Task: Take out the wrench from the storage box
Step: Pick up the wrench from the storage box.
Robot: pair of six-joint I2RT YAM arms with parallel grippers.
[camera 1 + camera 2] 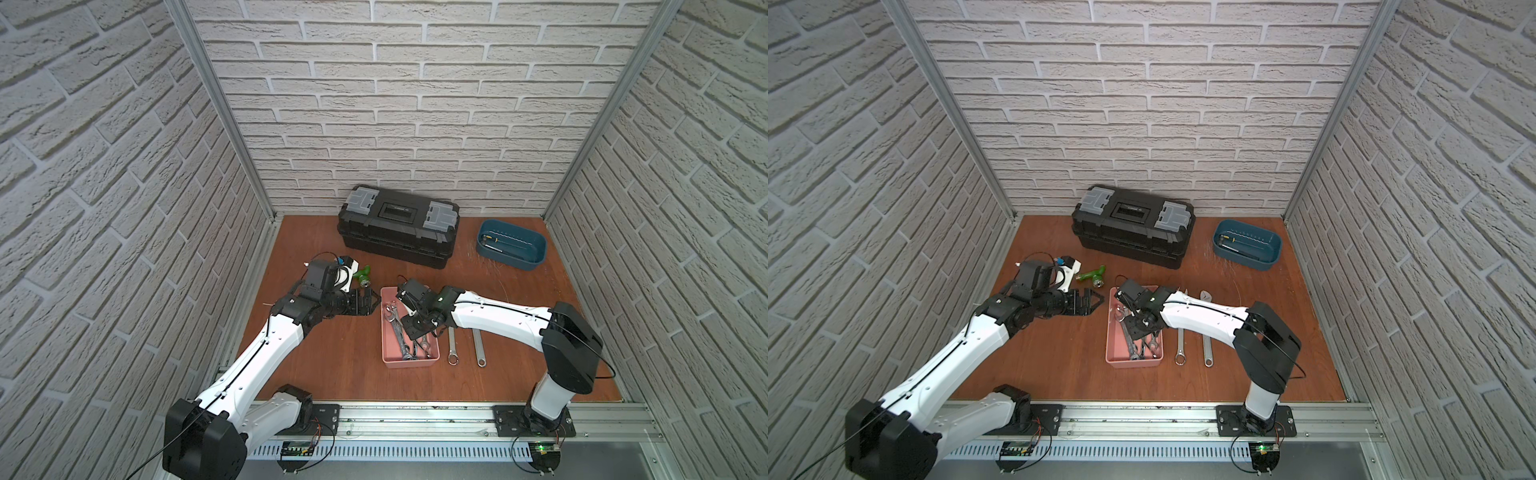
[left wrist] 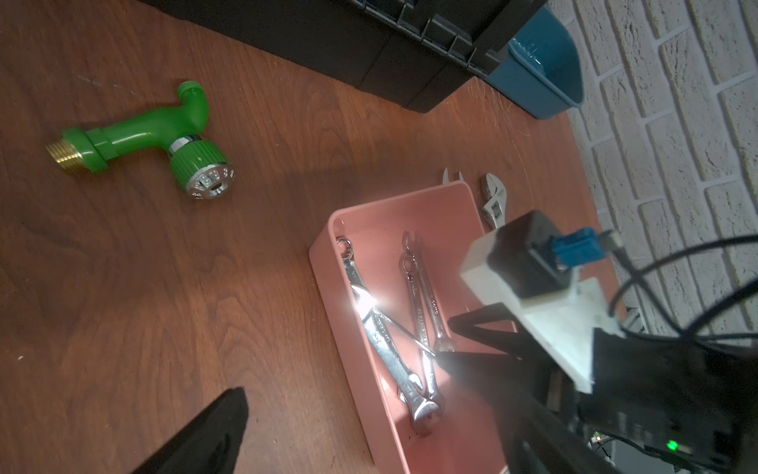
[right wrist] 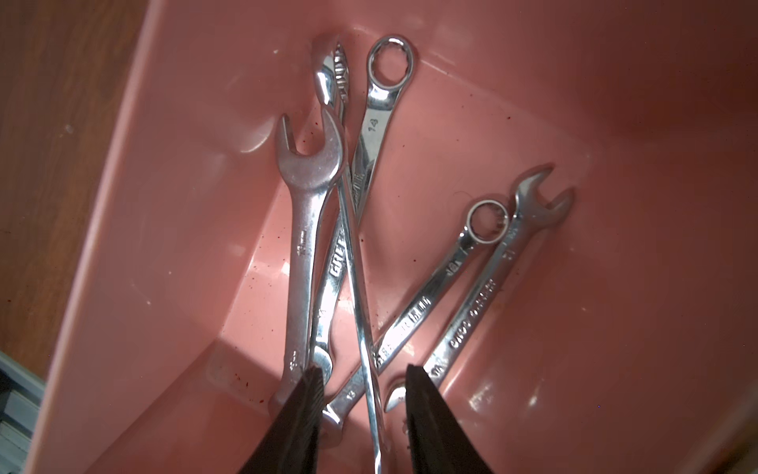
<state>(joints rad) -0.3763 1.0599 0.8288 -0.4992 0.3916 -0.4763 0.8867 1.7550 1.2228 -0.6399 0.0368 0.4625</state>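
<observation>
1. Several silver wrenches (image 3: 381,115) lie crossed over each other on the floor of the pink box (image 3: 143,246). In both top views the pink box (image 1: 409,365) (image 1: 1133,362) sits near the middle of the wooden table (image 1: 332,374).
2. The right pincer (image 3: 365,381) reaches down inside the box, over the wrench handles. Its two black fingers (image 3: 295,431) stand a narrow way apart and are not clamped on anything.
3. A thin wrench (image 3: 357,287) standing on edge runs through the gap between the fingers. The handle of a ring-ended wrench (image 3: 434,287) also runs into that gap.
4. One fingertip lies over the handle end of a broad open-ended wrench (image 3: 303,246). The other fingertip covers the end of a smaller open-ended wrench (image 3: 484,295).
5. The left pincer (image 1: 376,302) is spread wide and empty. It hangs outside the box, just beside its far left corner.
6. Two long wrenches (image 1: 452,345) lie on the table just to the right of the box.
</observation>
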